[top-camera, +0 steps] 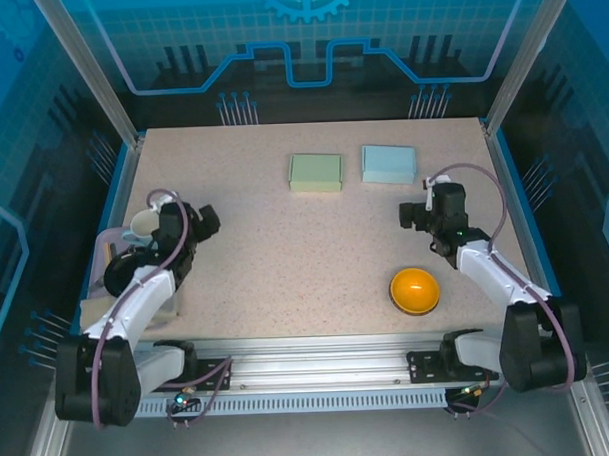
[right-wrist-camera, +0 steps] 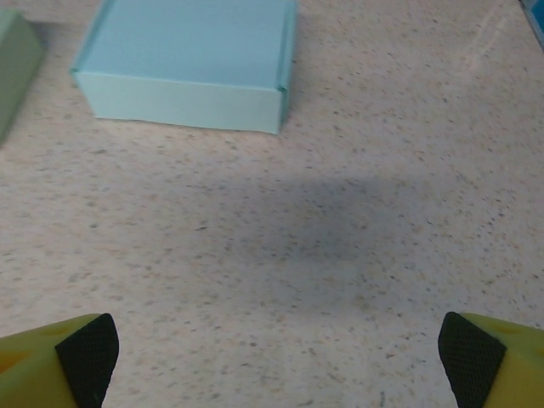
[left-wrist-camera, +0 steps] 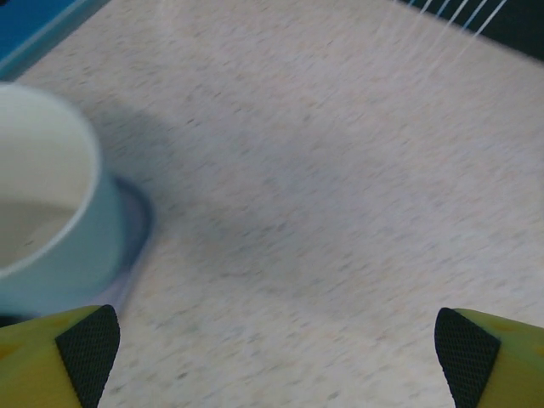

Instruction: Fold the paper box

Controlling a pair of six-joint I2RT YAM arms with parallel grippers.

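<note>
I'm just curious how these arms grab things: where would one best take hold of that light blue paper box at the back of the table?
Probably from above: the light blue paper box lies flat and closed, low with straight walls. The open right gripper could close across its near and far walls, since the pale green paper box sits close on its left.

Bright even light, soft shadow ahead of right gripper [right-wrist-camera: 278, 357], cup [left-wrist-camera: 47, 204] blurred.

top external: high behind the near edge, looking down on the table [top-camera: 315, 248]
wrists: close, low over the table
shared: blue box [right-wrist-camera: 191, 59], right wrist and top
</note>
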